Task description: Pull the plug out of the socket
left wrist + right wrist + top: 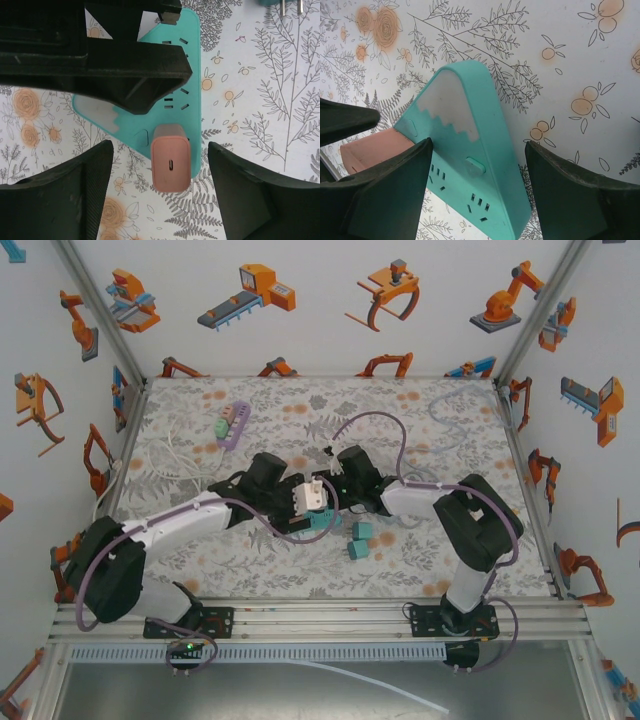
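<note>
A teal power strip, the socket (189, 65) (465, 150) (322, 524), lies flat on the floral mat in the middle of the table. A pink plug (171, 160) (367, 147) (305, 496) sits in its end outlet. My left gripper (160, 187) (298, 502) straddles the plug, open, with a gap on each side of it. My right gripper (477, 192) (336, 492) is open across the strip's body; its left finger (385, 195) is against the strip's edge and the right finger (580, 195) stands apart. The right arm's black finger (115, 70) overlaps the strip in the left wrist view.
Two loose teal plugs (360, 531) (357, 549) lie just right of the strip. A purple power strip (232, 426) and a white cable (172, 454) lie at the back left. Another cable (455, 400) curls at the back right. Enclosure walls ring the mat.
</note>
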`<action>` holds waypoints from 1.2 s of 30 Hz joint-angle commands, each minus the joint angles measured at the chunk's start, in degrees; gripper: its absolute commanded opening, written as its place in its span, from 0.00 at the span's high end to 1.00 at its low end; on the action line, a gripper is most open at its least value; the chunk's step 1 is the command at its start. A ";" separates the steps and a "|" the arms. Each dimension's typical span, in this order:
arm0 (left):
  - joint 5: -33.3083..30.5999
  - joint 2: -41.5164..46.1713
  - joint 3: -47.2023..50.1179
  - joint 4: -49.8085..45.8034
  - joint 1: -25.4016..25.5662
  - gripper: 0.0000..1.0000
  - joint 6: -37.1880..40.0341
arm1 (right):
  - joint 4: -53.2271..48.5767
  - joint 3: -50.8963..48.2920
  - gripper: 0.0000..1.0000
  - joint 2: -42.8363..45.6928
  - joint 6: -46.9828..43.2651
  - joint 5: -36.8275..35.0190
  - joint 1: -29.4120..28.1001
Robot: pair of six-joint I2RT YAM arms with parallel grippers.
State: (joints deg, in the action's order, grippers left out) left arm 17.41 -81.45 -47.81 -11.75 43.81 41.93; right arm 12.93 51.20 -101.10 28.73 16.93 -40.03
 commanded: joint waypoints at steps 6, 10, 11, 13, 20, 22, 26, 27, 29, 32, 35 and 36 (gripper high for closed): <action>1.60 -3.43 -2.80 -2.43 0.13 0.54 3.13 | -1.94 0.04 0.34 -1.55 -1.17 -2.41 -1.09; 0.38 -4.31 -3.29 -3.59 0.56 0.53 3.51 | -2.58 0.39 0.34 -2.41 -1.22 -2.43 -1.19; -0.02 -4.56 -3.49 -3.83 0.66 0.53 3.45 | -2.57 0.39 0.34 -2.59 -1.30 -2.50 -1.23; -1.22 -5.41 -4.24 -5.06 0.83 0.50 3.50 | -2.37 0.27 0.34 -2.79 -1.47 -2.84 -1.43; -4.85 -7.58 -5.23 -6.73 1.74 0.57 3.17 | -2.60 0.74 0.34 -3.40 -1.91 -3.17 -1.96; -6.31 -8.40 -5.44 -6.68 2.17 0.61 3.05 | -3.13 0.99 0.34 -3.70 -2.14 -3.75 -2.15; -6.89 -8.20 -5.01 -5.53 2.94 0.68 2.94 | -7.17 2.38 0.34 -4.47 -5.18 -7.39 -3.30; -6.69 -7.94 -5.09 -5.36 3.02 0.71 2.72 | -8.00 2.59 0.34 -4.73 -6.17 -8.37 -3.71; -6.29 -7.23 -5.26 -5.43 3.03 0.76 2.41 | -7.98 2.10 0.35 -5.45 -7.08 -9.34 -3.91; -5.08 -5.43 -5.32 -5.75 3.08 0.83 2.28 | -6.68 0.51 0.35 -6.45 -7.45 -10.15 -3.91; -4.11 -3.58 -5.75 -6.85 3.04 0.89 2.52 | -7.03 -0.43 0.35 -7.24 -8.13 -11.33 -3.90; -4.22 -2.94 -5.88 -7.31 3.04 0.91 2.60 | -7.21 -0.68 0.35 -7.43 -8.36 -11.80 -3.91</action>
State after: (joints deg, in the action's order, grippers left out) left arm 10.87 -88.05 -52.51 -17.52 46.46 44.07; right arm 13.96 54.08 -103.59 25.23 12.67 -43.46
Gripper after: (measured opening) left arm 0.351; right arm 0.657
